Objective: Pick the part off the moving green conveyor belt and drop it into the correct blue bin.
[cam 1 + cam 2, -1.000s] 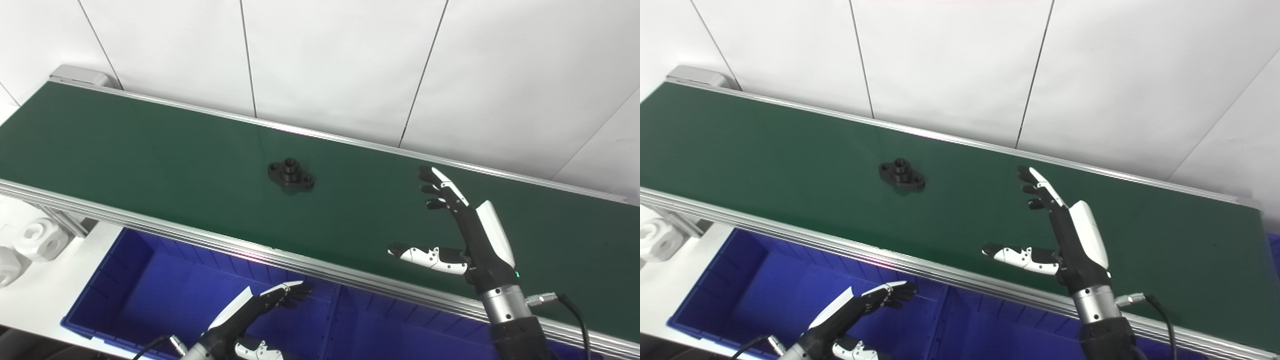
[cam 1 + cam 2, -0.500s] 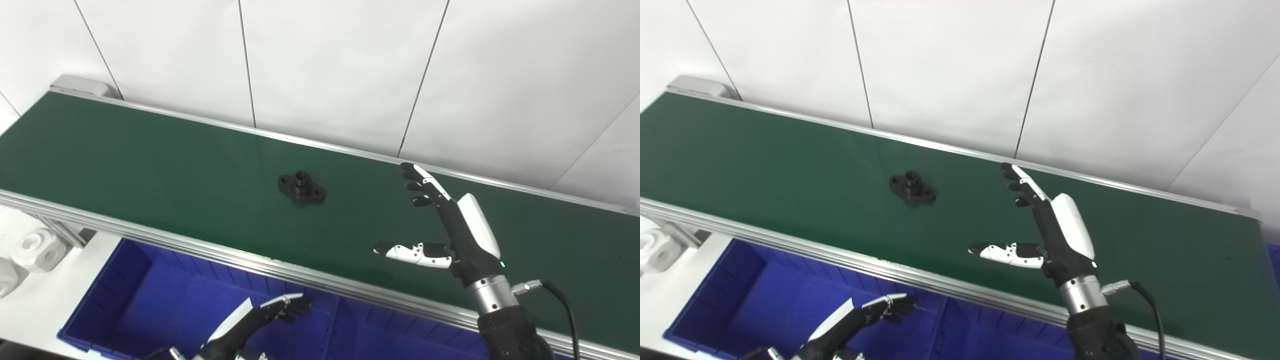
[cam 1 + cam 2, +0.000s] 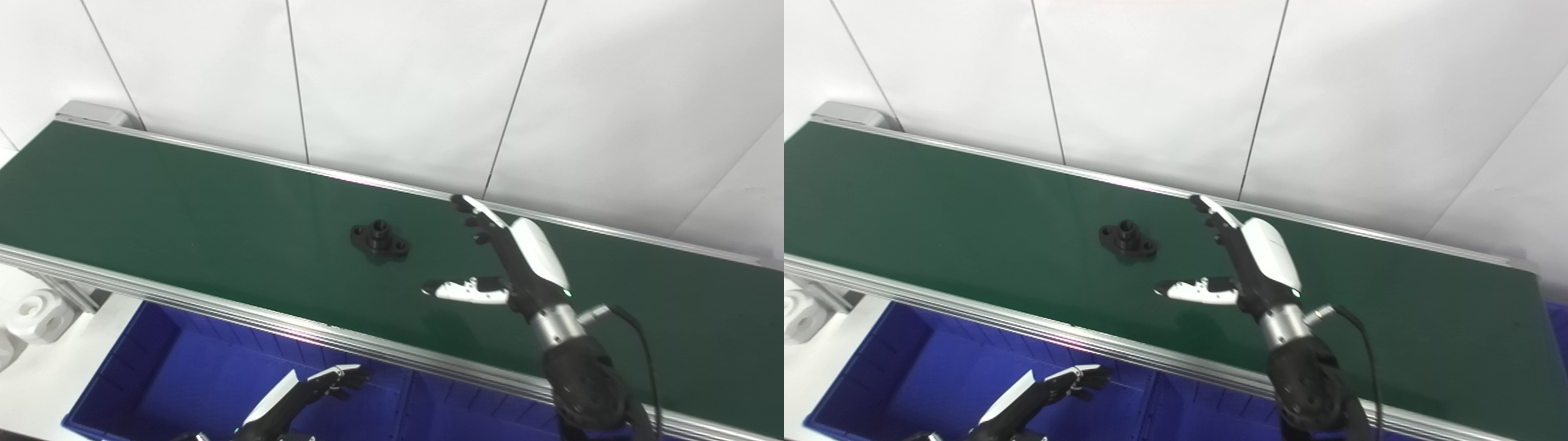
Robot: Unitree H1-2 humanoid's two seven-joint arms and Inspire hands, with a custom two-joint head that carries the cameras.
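Note:
A black flanged part (image 3: 380, 241) with a short upright hub lies on the green conveyor belt (image 3: 184, 202), near its middle. My right hand (image 3: 517, 260) hovers over the belt just right of the part, open, fingers stretched toward the far rail and thumb pointing left at the part, not touching it. My left hand (image 3: 306, 395) hangs low over the blue bin (image 3: 184, 380) in front of the belt, open and holding nothing.
Aluminium rails (image 3: 343, 334) run along both belt edges. White blocky parts (image 3: 37, 309) sit at the left beside the bin. A white panelled wall (image 3: 398, 92) stands behind the belt. A cable (image 3: 637, 337) trails from my right wrist.
The part has drifted right along the belt. My right hand has moved left toward it and reached further across the belt. The left hand has sunk slightly; the view has shifted.

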